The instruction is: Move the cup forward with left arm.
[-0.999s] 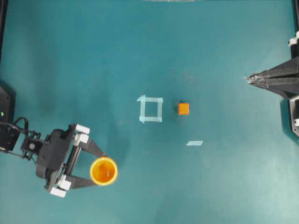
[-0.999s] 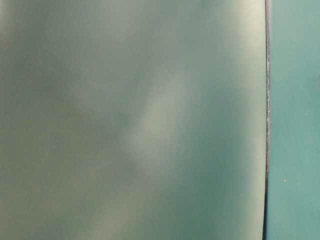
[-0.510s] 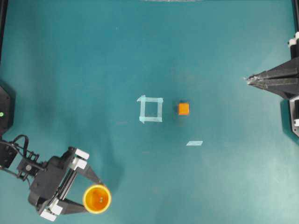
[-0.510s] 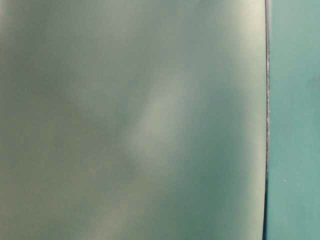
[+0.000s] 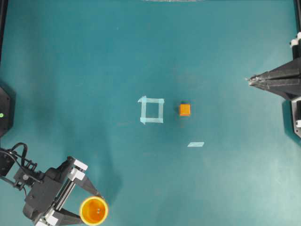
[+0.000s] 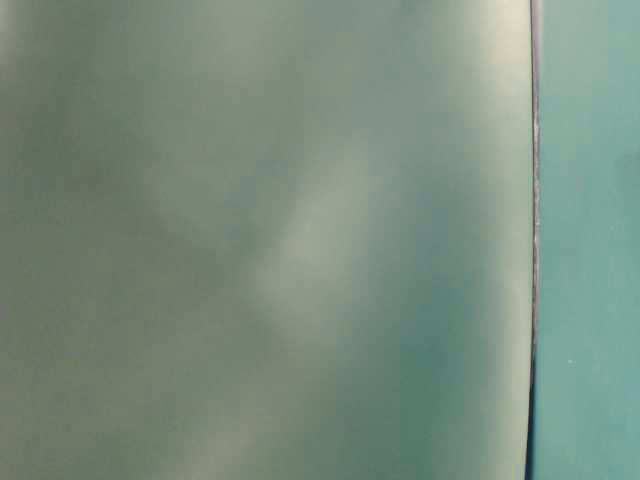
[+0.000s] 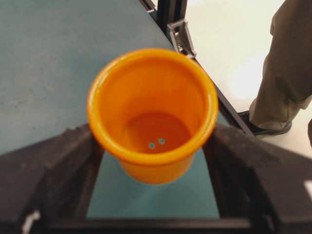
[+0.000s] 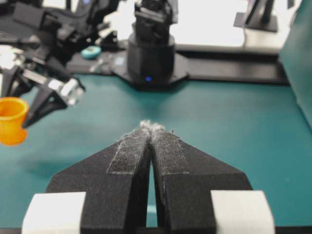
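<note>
Your left fingers are clamped on the cup, one each side of the wall just under the rim. In the right wrist view it hangs clear of the counter, so it's carried, not pushed.

What changed: over the last sec the cup + left gripper swung down the overhead view, from clearly below the tape strip to almost the bottom edge, near the counter's corner rail. If that's your "forward", most of the travel looks done imo and you just need to set it down. Cube and tape square weren't touched.

Pose: left arm reaches in from the bottom-left, fingers pointing right and a bit down in the overhead view, wrist cam looking down into the cup.

Right gripper has its fingers pressed together, holding nothing, parked at the right edge.
</note>
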Tool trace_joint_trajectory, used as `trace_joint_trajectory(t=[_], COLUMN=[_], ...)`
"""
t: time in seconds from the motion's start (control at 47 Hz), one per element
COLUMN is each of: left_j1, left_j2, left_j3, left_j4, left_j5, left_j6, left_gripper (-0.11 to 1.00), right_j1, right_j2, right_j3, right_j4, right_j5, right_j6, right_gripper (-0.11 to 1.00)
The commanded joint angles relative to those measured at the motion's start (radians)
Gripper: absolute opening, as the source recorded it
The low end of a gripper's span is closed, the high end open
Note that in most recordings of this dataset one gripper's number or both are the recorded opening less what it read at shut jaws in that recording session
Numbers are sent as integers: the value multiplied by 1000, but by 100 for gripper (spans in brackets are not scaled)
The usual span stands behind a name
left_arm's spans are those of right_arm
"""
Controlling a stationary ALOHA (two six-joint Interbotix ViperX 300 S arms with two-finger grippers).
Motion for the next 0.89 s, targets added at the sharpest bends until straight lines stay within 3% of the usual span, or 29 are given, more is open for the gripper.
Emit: trace_joint_trajectory(t=[0.0,0.872], left_j1=[-3,-5], left_j2=[-9,-9], left_j3=[-15,-17], left_j4=[-3,-2], left_j5=[-5,-5], left_j6=[2,21], left_gripper=[65,65], right_j1=[-2,0], right_j2=[2,2], right_j3=[-34,-34], right_j4=[-3,-3], right_j5=[-5,-3], right_j6=[2,2], right_gripper=[0,0])
